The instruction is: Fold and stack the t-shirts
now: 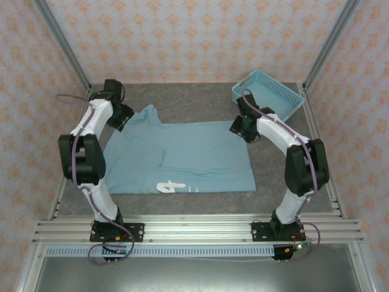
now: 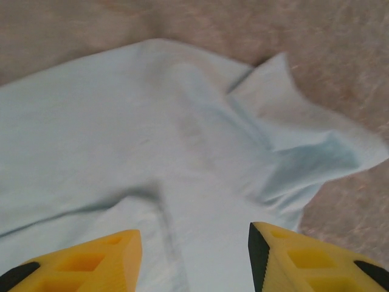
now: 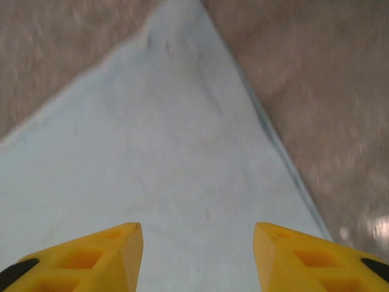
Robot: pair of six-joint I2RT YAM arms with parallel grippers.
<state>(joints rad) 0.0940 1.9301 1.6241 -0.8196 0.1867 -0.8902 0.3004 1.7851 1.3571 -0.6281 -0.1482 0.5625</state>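
A light blue t-shirt (image 1: 182,155) lies spread on the grey table, with a white printed graphic (image 1: 169,187) showing at its near edge. My left gripper (image 1: 121,115) hovers over the shirt's far left corner, where a sleeve (image 2: 304,146) bunches up; its yellow fingers (image 2: 91,258) stand open above the cloth (image 2: 152,140) with nothing between them. My right gripper (image 1: 243,128) is over the far right corner of the shirt (image 3: 158,152), also open, its yellow fingers (image 3: 304,255) half spread over flat cloth.
A light blue perforated plastic basket (image 1: 268,93) sits at the back right of the table, just behind my right arm. Patterned walls and metal frame posts close in the table. Bare grey tabletop (image 1: 200,106) runs behind the shirt.
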